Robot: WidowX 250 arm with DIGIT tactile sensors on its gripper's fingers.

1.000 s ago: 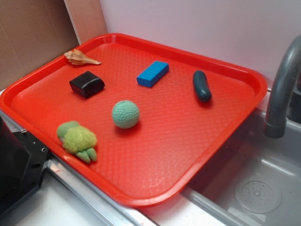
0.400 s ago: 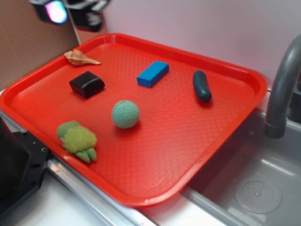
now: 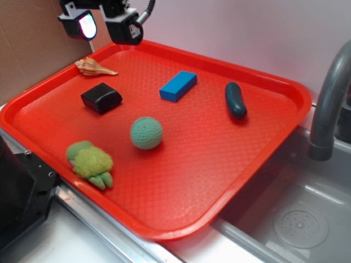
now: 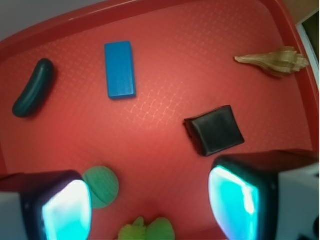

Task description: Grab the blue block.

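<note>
Red plastic tray (image 3: pixel 263 159) holds everything. The hand (image 3: pixel 101 24), fingers spread and empty, hovers high over the tray's left part. The blue block (image 3: pixel 178 86) lies well ahead of it, in wrist view its long axis running straight away from the hand.

Pale wall (image 3: pixel 230 33) behind; grey sink (image 3: pixel 296 219) and faucet (image 3: pixel 329 98) beside.
</note>
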